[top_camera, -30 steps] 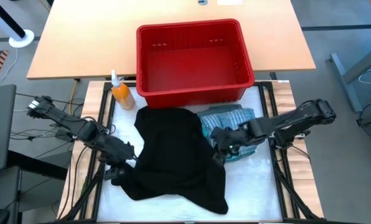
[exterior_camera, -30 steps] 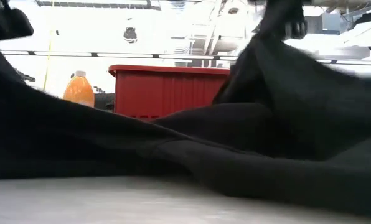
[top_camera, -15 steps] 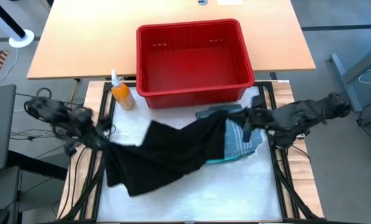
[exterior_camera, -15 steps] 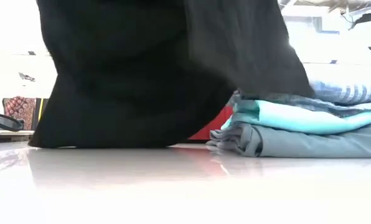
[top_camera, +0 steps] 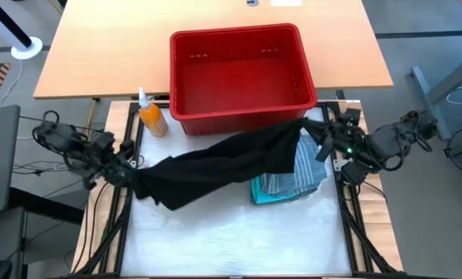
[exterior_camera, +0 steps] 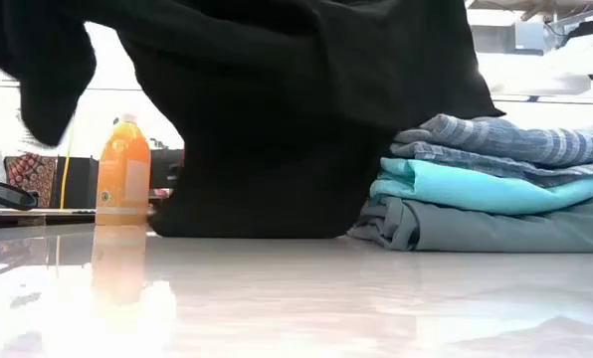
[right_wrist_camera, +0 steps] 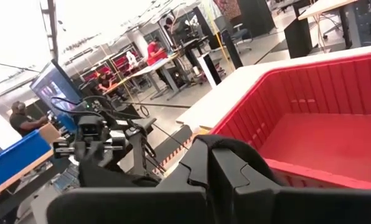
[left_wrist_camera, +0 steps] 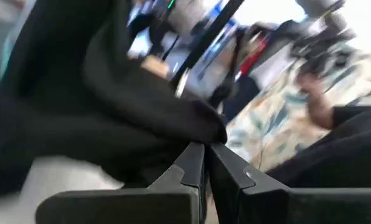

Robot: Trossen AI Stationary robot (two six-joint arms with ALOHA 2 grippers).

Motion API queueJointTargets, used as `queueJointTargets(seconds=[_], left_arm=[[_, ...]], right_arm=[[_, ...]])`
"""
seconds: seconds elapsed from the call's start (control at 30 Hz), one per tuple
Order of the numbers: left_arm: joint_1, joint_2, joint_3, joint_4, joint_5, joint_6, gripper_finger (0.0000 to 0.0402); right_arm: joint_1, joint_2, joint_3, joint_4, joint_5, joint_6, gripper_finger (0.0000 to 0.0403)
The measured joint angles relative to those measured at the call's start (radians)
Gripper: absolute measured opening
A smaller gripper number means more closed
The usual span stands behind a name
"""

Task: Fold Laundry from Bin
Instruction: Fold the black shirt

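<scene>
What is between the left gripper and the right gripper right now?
The black garment spans between them in the high view, held by the left gripper and right gripper, draping partly over the folded stack.

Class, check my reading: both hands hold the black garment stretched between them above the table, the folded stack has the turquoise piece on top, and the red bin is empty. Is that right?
Not quite. In the low view the folded stack has the striped shirt on top, with the turquoise piece beneath it. The rest stands: the left hand and right hand hold the black garment stretched, and the red bin is empty.

We see two dark jointed arms trailing loose black cables, a green light on ours at right, matte black angular fingers (right_wrist_camera: 235,180) with notched tips
</scene>
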Motion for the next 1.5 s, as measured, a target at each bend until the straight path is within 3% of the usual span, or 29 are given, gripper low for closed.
queueJointTargets(seconds=[0.27, 0.43, 0.57, 0.7, 0.83, 1.03, 1.17, 1.33, 1.5], left_arm=[[0.0, 0.005, -0.001, -0.326, 0.052, -0.256, 0.0063], [0.0, 0.006, -0.001, -0.41, 0.035, -0.316, 0.0119], [0.0, 0.056, -0.038, -0.295, -0.062, -0.296, 0.0145], [0.0, 0.175, -0.147, -0.058, -0.04, -0.147, 0.0151], [0.002, 0.323, -0.213, 0.102, -0.132, -0.03, 0.0151], [0.002, 0.514, -0.198, 0.168, -0.203, 0.128, 0.0151], [0.003, 0.601, -0.19, 0.178, -0.307, 0.048, 0.0151], [0.031, 0.702, -0.19, 0.192, -0.253, -0.043, 0.0168], [0.067, 0.763, -0.189, 0.195, -0.247, -0.152, 0.0216]], right_arm=[[0.0, 0.003, 0.0, -0.003, -0.001, -0.005, 0.0021], [0.0, 0.002, 0.0, -0.003, -0.001, -0.007, 0.0021], [0.0, 0.001, 0.0, -0.009, -0.001, -0.007, 0.0021], [0.0, 0.002, 0.0, -0.023, -0.001, -0.007, 0.0021], [0.0, 0.005, 0.0, -0.036, -0.002, -0.007, 0.0021], [0.0, 0.004, 0.0, -0.043, -0.004, -0.007, 0.0021], [-0.001, 0.004, 0.0, -0.052, -0.024, -0.006, 0.0021], [-0.001, 0.009, 0.0, -0.061, -0.049, -0.006, 0.0021], [-0.001, 0.009, 0.0, -0.078, -0.059, -0.006, 0.0021]])
